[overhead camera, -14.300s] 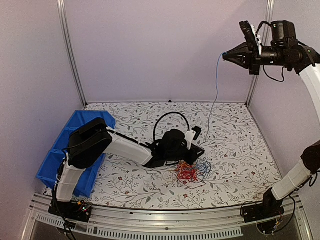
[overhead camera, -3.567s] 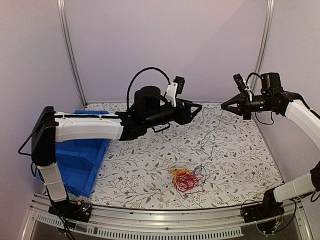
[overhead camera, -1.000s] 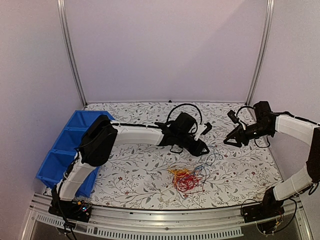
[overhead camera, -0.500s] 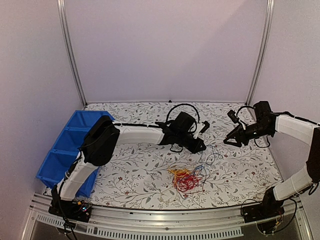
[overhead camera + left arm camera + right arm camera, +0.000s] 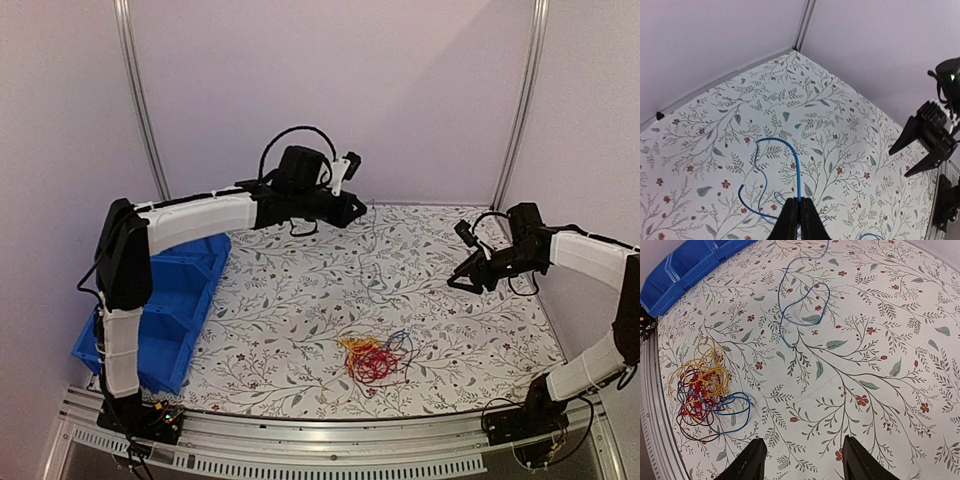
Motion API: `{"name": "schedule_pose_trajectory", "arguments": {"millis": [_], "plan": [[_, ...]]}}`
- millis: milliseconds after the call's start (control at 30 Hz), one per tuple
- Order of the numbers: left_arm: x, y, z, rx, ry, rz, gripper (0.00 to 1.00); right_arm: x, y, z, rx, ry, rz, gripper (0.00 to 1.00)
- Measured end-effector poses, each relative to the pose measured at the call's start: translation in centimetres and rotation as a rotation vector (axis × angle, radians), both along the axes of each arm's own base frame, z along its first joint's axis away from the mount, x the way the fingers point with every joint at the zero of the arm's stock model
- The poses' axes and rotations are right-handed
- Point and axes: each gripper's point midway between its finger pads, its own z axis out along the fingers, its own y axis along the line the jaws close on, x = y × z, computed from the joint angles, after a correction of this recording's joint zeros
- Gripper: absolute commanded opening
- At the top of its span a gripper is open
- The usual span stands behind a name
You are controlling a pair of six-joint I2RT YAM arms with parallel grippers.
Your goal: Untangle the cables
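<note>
left gripper pinches a thin blue wire (limp, looping) while right gripper gapes.

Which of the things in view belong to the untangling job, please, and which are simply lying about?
Part of the job:
- clump of cables, red, yellow and blue strands tangled together
- blue cable, free of the clump, pinched by the left fingers
- right fingers, open, holding nothing
- blue bin, on the left

Just lying about:
- nothing
</note>
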Motion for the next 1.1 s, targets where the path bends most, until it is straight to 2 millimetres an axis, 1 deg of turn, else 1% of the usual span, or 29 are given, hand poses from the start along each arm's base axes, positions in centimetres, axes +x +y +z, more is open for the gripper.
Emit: {"name": "schedule_pose_trajectory", "arguments": {"millis": [33, 67, 100, 133, 200, 300, 400, 467, 600, 700, 800, 900, 1000, 1100], "plan": [[0.9, 1.5, 2.9, -0.029, -0.043, 0.033, 0.0, 0.0, 0.0, -0.1, -0.002, 0.0, -0.001, 0.56], [1.6, 2.8, 5.3, -0.052, -0.08, 0.064, 0.0, 0.1, 0.0, -0.1, -0.003, 0.0, -0.002, 0.56], [2.0, 3.9, 7.0, -0.067, -0.106, 0.088, 0.0, 0.1, -0.1, -0.2, -0.005, 0.0, -0.003, 0.56], [2.5, 5.4, 9.2, -0.083, -0.142, 0.119, 0.0, 0.1, -0.1, -0.2, -0.007, -0.001, -0.005, 0.56], [3.1, 7.6, 12.6, -0.103, -0.197, 0.166, 0.0, 0.3, -0.2, -0.4, -0.015, -0.001, -0.009, 0.56], [3.8, 10.7, 16.2, -0.1, -0.263, 0.241, 0.0, 0.3, -0.3, -0.7, -0.021, 0.005, -0.012, 0.56], [4.3, 13.2, 18.2, -0.079, -0.3, 0.303, 0.0, 0.3, -0.3, -0.8, -0.023, 0.008, -0.013, 0.56], [4.9, 15.4, 19.2, -0.055, -0.32, 0.358, 0.0, 0.4, -0.3, -0.8, -0.025, 0.008, -0.014, 0.56], [6.3, 20.2, 21.2, -0.002, -0.362, 0.477, 0.0, 0.4, -0.4, -1.2, -0.031, 0.016, -0.016, 0.56], [6.6, 24.0, 22.9, 0.027, -0.396, 0.564, 0.0, 0.5, -0.5, -1.5, -0.038, 0.024, -0.019, 0.56], [6.2, 27.1, 24.9, 0.037, -0.432, 0.632, 0.0, 0.5, -0.5, -1.7, -0.04, 0.028, -0.019, 0.56], [5.2, 30.0, 27.1, 0.041, -0.474, 0.693, 0.0, 0.5, -0.5, -1.8, -0.041, 0.03, -0.018, 0.56], [3.9, 32.5, 29.3, 0.037, -0.519, 0.746, 0.0, 0.5, -0.5, -2.0, -0.042, 0.036, -0.015, 0.56], [2.8, 34.7, 30.8, 0.043, -0.555, 0.795, 0.0, 0.4, -0.3, -2.2, -0.045, 0.04, -0.011, 0.56]]}}
